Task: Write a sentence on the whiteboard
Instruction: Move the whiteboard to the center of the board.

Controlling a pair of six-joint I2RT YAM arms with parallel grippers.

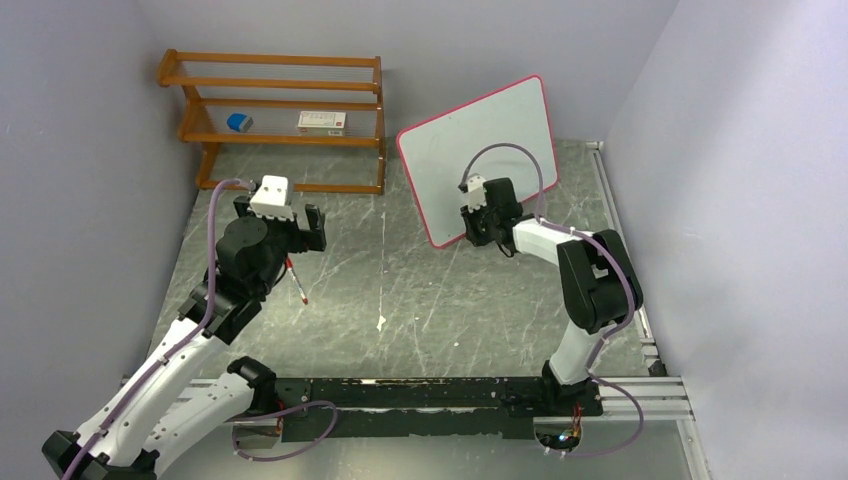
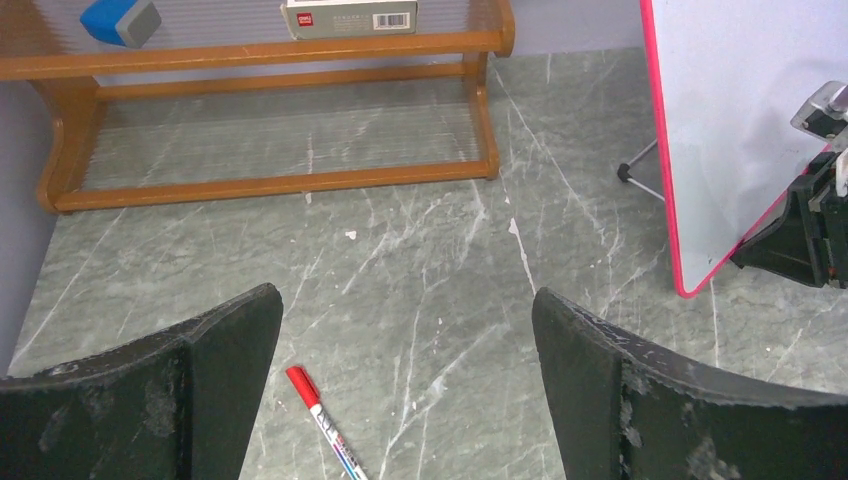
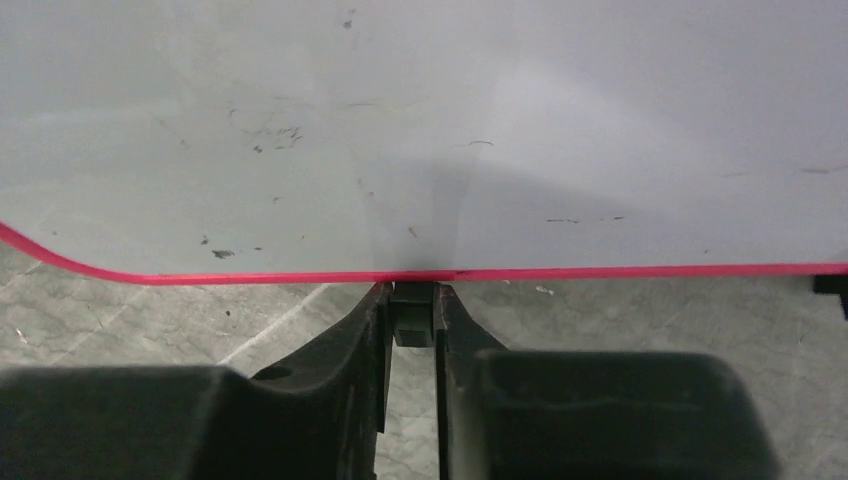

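left pincer (image 2: 405,300) wide open, empty, above red marker (image 2: 325,425) lying on worktop (image 2: 430,220), right pincer (image 3: 412,305) nipped on whiteboard (image 3: 420,120) bottom edge, its face faintly speckled, box (image 2: 350,17) label unreadable

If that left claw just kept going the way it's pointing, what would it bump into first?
Probably the tabletop, close beside the red marker lying there; the left gripper is open. Depth is unclear.

**Tabletop: what's on it**

Grey-green marble-look tabletop (image 1: 420,290). Red marker (image 1: 297,281) lies flat on L side, cap end toward far edge. Wooden rack (image 1: 290,187) stands at far-L corner. Whiteboard (image 1: 450,160) stands far R of centre, well apart from marker. Few white flecks (image 1: 381,322) mid-tabletop.
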